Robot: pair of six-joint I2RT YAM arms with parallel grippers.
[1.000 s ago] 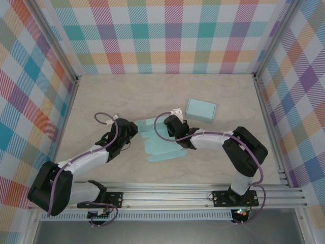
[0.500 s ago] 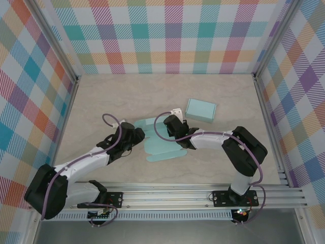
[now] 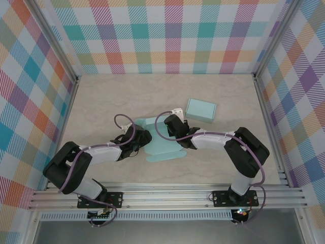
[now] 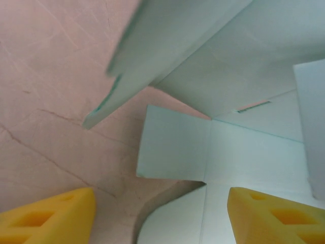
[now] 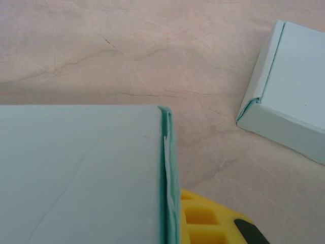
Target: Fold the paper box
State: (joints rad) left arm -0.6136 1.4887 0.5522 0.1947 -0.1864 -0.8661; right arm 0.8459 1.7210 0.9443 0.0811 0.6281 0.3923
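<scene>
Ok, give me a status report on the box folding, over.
Left claw open over the paper box. Right claw shut on one raised panel. Closed box sits apart, farther right, not in the way.

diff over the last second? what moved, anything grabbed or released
The left pincer moved right, up to the left edge of the flat paper box, and opened wide; it holds nothing. The left arm's elbow folded in behind it. Unchanged: the right pincer, shut on a flap of the flat paper box, and the finished box behind.
</scene>
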